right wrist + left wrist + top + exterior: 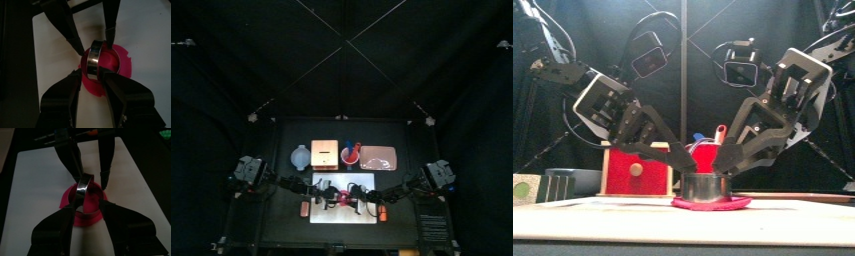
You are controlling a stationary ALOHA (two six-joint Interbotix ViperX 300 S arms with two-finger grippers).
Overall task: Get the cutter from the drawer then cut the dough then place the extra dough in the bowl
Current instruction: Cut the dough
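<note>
Left end effector (88, 207), right end effector (93, 74) both clamp cutter (707, 187) on dough (714, 204); wooden box (636, 170), red cup (706, 158) behind.

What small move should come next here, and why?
Probably press the cutter straight down. It stands upright on the pink dough on the white board, with the left hand and right hand both at it. Whether it has cut through is not visible.

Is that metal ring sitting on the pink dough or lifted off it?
On it: the cutter stands upright, its bottom rim down on the flat dough.
</note>
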